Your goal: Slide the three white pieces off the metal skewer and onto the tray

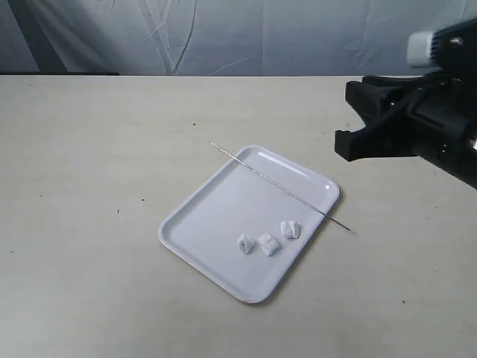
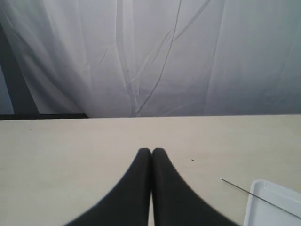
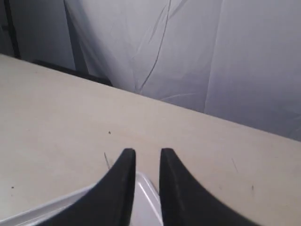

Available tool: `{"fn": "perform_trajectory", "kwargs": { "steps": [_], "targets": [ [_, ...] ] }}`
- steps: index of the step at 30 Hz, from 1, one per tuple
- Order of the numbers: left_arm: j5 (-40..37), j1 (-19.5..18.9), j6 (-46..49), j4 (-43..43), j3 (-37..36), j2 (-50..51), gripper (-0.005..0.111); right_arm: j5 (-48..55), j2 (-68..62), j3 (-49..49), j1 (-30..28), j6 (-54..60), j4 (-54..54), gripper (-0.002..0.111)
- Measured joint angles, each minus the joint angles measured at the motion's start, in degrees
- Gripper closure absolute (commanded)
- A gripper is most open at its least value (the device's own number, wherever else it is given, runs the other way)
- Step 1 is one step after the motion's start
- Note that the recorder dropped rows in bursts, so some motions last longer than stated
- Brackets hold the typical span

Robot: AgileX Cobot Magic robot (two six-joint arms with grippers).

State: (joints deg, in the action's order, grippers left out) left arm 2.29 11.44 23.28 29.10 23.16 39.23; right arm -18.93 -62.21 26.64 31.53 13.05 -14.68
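Three white pieces lie loose on the white tray (image 1: 216, 216) near its front right edge: one (image 1: 245, 243), a second (image 1: 268, 244) and a third (image 1: 290, 229). The thin metal skewer (image 1: 279, 185) rests bare across the tray's far right corner, both ends sticking out past the rim. My right gripper (image 1: 346, 118) hangs above the table to the right of the tray, well clear of the skewer. In its wrist view the right gripper (image 3: 144, 151) is open and empty, with the tray rim (image 3: 146, 197) below it. My left gripper (image 2: 151, 151) is shut on nothing; the skewer tip (image 2: 235, 186) and a tray corner (image 2: 273, 202) show beside it.
The beige table (image 1: 97, 164) stretches wide to the left of and in front of the tray. A pale wrinkled curtain (image 1: 223, 37) hangs behind the table's far edge. The left arm is out of the exterior view.
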Motion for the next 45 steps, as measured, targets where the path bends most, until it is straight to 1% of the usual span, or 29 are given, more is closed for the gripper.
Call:
{"fn": "perform_trajectory", "kwargs": {
  "steps": [6, 7, 10, 11, 12, 13, 14, 15, 16, 17, 18, 20, 22, 23, 25, 27, 30, 41, 43, 45],
  "targets": [
    [1.19, -1.02, -0.11, 2.46, -5.70, -7.69, 0.107, -2.76, 5.76, -5.61, 0.00, 0.12, -2.69, 0.090],
    [1.19, -1.16, -0.11, 2.67, -7.20, -9.17, 0.107, -3.17, 6.76, -6.84, 0.00, 0.84, -5.23, 0.092],
    [1.27, -1.16, -0.11, 3.08, -8.85, -10.28, 0.107, -6.32, 7.43, -8.48, 0.00, 7.00, -10.72, 0.109],
    [1.43, -1.16, -0.11, 3.08, -9.18, -10.40, 0.107, -7.90, 7.42, -8.77, 0.00, 11.29, -14.54, 0.109],
    [2.12, -1.16, -0.11, 3.08, -10.33, -10.48, 0.107, -11.37, 7.55, -8.99, 0.00, 20.92, -24.85, 0.109],
    [2.84, -1.42, 0.09, 3.08, -10.91, -10.61, 0.107, -17.42, 7.55, -8.99, 0.00, 33.38, -38.67, 0.109],
    [3.27, -1.86, 0.76, 3.08, -11.23, -10.61, 0.107, -20.52, 7.55, -9.02, 0.00, 38.28, -45.17, 0.109],
    [4.17, -2.76, 1.49, 3.59, -11.65, -10.61, 0.107, -27.24, 7.55, -9.23, 0.00, 44.48, -52.56, 0.109],
    [5.30, -3.61, 2.05, 4.08, -12.12, -10.61, 0.107, -32.49, 7.55, -9.23, 0.00, 46.26, -57.26, 0.109],
    [7.10, -5.35, 2.33, 4.98, -13.01, -10.61, 0.107, -35.99, 7.55, -9.23, -0.11, 47.46, -59.66, 0.109],
    [7.60, -6.17, 2.44, 5.24, -13.30, -10.61, 0.107, -35.51, 7.80, -9.23, -0.11, 47.70, -59.53, 0.109],
    [7.73, -7.35, 2.44, 6.01, -13.77, -10.61, 0.107, -26.93, 8.57, -9.23, -0.11, 48.44, -54.37, 0.109],
    [7.35, -7.58, 2.44, 6.13, -13.77, -10.61, 0.107, -15.00, 8.92, -9.10, -0.11, 48.25, -44.24, 0.109],
    [6.79, -7.58, 2.44, 6.13, -13.80, -10.61, 0.107, -6.06, 8.86, -8.65, -0.11, 46.51, -39.17, 0.109],
    [6.10, -7.58, 2.56, 6.13, -13.89, -10.61, 0.107, 2.29, 8.86, -8.40, 0.00, 44.47, -35.10, 0.109],
    [5.71, -7.58, 2.56, 6.13, -13.89, -10.61, 0.107, 9.46, 8.86, -8.27, 0.00, 43.08, -33.62, 0.109],
    [5.59, -7.58, 2.56, 6.13, -13.89, -10.61, 0.107, 12.19, 8.86, -8.28, 0.00, 42.65, -33.23, 0.109],
    [5.59, -7.58, 2.56, 6.13, -13.89, -10.61, 0.107, 12.65, 9.09, -8.28, 0.00, 42.42, -32.89, 0.109],
    [5.59, -7.58, 2.56, 6.13, -13.89, -10.61, 0.107, 12.65, 10.43, -8.28, 0.00, 42.42, -32.89, 0.109],
    [5.59, -7.58, 2.68, 6.13, -13.89, -10.61, 0.107, 12.79, 15.28, -8.28, 0.00, 42.42, -33.36, 0.109]
  ]
}}
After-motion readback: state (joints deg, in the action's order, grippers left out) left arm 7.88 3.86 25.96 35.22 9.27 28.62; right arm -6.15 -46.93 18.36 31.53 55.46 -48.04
